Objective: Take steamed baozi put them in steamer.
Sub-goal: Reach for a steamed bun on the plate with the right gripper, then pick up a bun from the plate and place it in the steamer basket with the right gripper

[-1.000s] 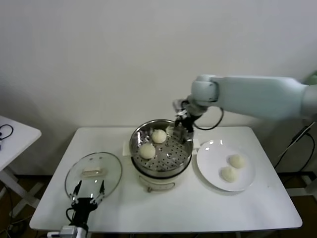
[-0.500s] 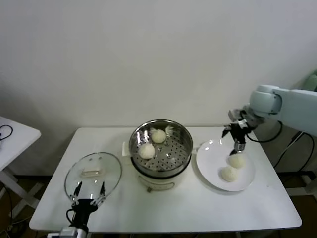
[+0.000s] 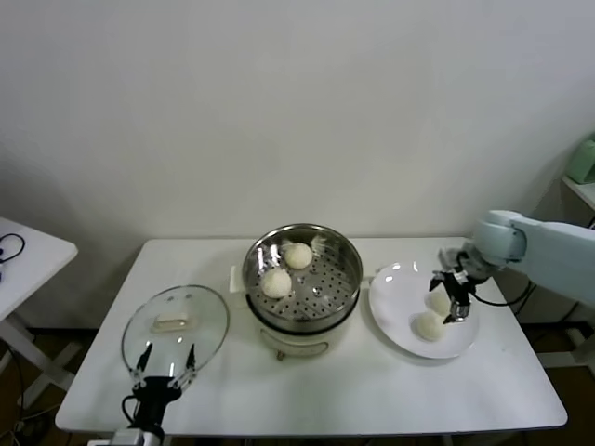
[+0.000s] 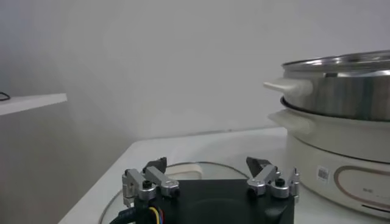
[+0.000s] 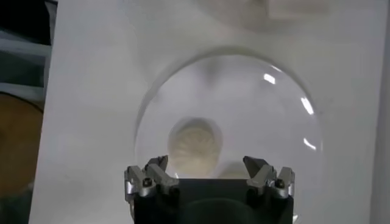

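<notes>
The right gripper (image 3: 453, 299) hangs over the plate (image 3: 398, 316) at right of the frame, fingers apart, holding nothing, above two baozi (image 3: 429, 324). Two more baozi (image 3: 276, 282) lie in the steamer (image 3: 302, 321) at the centre. The left gripper (image 3: 165, 360) waits at lower left, by the glass lid (image 3: 214, 325), fingers apart too.

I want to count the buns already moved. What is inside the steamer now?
Inside the steamer, two baozi lie on the perforated tray, apart from each other. What lies under the tray is covered.
</notes>
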Motion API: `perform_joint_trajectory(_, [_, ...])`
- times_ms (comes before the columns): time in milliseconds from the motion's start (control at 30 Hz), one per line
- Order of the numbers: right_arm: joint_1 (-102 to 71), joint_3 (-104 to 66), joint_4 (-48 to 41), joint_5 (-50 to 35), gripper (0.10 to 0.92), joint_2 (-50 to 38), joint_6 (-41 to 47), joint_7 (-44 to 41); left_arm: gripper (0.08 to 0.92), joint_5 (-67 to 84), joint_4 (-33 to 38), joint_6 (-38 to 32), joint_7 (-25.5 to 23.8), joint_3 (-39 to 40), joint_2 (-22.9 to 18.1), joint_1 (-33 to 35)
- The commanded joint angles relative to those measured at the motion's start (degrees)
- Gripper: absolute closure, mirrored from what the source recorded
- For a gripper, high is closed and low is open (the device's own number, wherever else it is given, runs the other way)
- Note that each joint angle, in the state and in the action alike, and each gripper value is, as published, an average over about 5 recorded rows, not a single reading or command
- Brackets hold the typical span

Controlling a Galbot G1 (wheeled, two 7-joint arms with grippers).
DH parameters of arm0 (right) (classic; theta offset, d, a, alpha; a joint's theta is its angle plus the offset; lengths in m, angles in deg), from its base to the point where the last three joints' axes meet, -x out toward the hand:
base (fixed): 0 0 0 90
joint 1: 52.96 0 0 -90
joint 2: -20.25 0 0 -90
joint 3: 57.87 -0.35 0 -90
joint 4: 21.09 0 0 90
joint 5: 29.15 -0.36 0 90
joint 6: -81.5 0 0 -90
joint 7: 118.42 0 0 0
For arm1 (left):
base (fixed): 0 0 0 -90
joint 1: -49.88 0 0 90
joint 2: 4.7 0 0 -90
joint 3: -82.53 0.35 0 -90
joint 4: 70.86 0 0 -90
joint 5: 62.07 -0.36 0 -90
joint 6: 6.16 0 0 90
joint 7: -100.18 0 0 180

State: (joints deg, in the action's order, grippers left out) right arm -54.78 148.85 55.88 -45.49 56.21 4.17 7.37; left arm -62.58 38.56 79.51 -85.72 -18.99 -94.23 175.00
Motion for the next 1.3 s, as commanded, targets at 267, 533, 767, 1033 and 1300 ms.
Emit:
perform_joint_trajectory(267, [-14.7, -10.8, -6.9, 7.8, 0.203, 1.9, -0.8, 0.3, 0.177, -0.6, -0.8, -0.3, 0.1, -0.1, 0.0, 0.1])
perform_joint_trajectory(533, [-17.5, -14.6, -9.5, 8.9, 0.203, 3.9, -1.1, 0.7, 0.177, -0.6, -0.9, -0.4, 0.2, -0.2, -0.1, 0.1])
perform_joint_trajectory(767, [-17.5, -15.6, -9.6, 8.7, 0.246, 4.7, -1.3, 0.6, 0.177, -0.6, -0.8, -0.4, 0.2, -0.3, -0.1, 0.1])
perform_joint_trajectory(1033, [-14.8, -13.5, -7.4, 8.1, 0.334, 3.7, -1.4, -0.7, 0.177, -0.5, -0.7, -0.3, 0.4, -0.3, -0.1, 0.0])
perform_joint_trajectory(1300, [-4.0, -6.4, -5.3, 5.0, 0.395, 3.3, -3.7, -2.8, 0.177, -0.6, -0.5, -0.3, 0.5, -0.2, -0.3, 0.0])
